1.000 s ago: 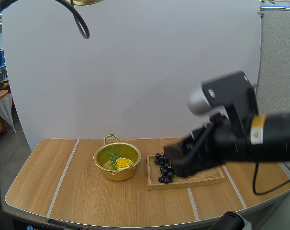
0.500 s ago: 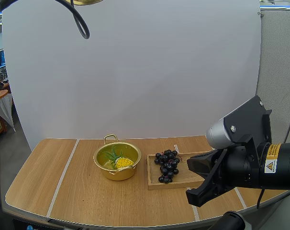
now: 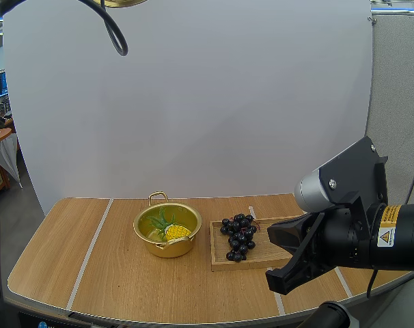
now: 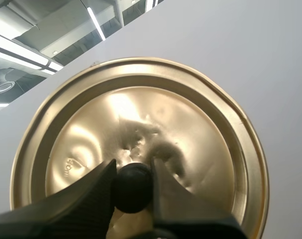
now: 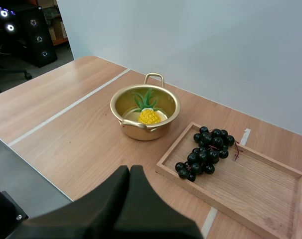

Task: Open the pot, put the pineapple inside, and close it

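Observation:
The gold pot (image 3: pixel 167 232) stands uncovered on the table, and the yellow pineapple (image 3: pixel 174 231) with green leaves lies inside it. From the right wrist view the pot (image 5: pixel 141 128) and the pineapple (image 5: pixel 149 116) sit ahead of my right gripper (image 5: pixel 131 174), whose fingers lie together as one dark wedge with nothing in them. In the high view my right gripper (image 3: pixel 274 279) hangs low over the table's front right, apart from the pot. My left gripper (image 4: pixel 133 169) pinches the black knob (image 4: pixel 133 188) of the gold lid (image 4: pixel 191 139), held high in the air; the lid's rim (image 3: pixel 125 3) peeks in above.
A wooden tray (image 3: pixel 289 254) lies right of the pot with a bunch of dark grapes (image 3: pixel 238 236) at its left end. In the right wrist view the tray (image 5: pixel 270 194) and grapes (image 5: pixel 208 152) lie between my right gripper and the backdrop. Bare wood stretches left of the pot.
My right arm drew back from over the tray toward the table's front right and its fingers shut; it has held still for the last half second. Pot, pineapple and grapes stayed put.

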### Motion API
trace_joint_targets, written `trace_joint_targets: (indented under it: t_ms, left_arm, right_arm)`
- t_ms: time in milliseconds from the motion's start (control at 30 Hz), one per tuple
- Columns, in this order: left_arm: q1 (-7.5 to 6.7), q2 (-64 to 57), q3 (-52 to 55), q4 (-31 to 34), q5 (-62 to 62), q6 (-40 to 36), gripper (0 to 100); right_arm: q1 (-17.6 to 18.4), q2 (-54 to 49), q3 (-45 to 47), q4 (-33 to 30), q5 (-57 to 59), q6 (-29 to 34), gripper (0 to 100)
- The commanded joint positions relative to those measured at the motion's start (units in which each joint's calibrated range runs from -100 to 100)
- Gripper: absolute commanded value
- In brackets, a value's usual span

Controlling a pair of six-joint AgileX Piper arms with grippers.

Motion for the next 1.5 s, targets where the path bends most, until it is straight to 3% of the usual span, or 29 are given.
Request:
trace_joint_targets:
  t_ms: [0,333,600,767,1000,1467]
  left_arm:
    - [-0.13,-0.32,-0.40,0.43,-1.87,-0.44,0]
    - [-0.13,-0.32,-0.40,-0.17,-0.37,-0.57,0]
    - [-0.13,-0.98,-0.40,0.00,31.82,-0.57,0]
    - [-0.13,0.19,0.50,0.15,31.82,-1.14,0]
    - [-0.13,-0.24,8.66,1.85,31.82,-3.72,0]
    - [-0.13,-0.11,38.83,1.70,31.82,-3.51,0]
  right_arm:
    - [-0.27,-0.45,-0.06,-0.36,0.05,-0.40,0]
    - [-0.27,-0.45,-0.06,-0.36,0.05,-0.40,0]
    - [-0.27,-0.45,-0.06,-0.36,0.05,-0.40,0]
    - [-0.27,-0.45,-0.06,-0.36,0.05,-0.40,0]
    - [-0.22,-0.45,-0.06,0.04,0.05,-0.40,0]
    - [-0.22,-0.45,-0.06,0.04,0.05,-0.40,0]
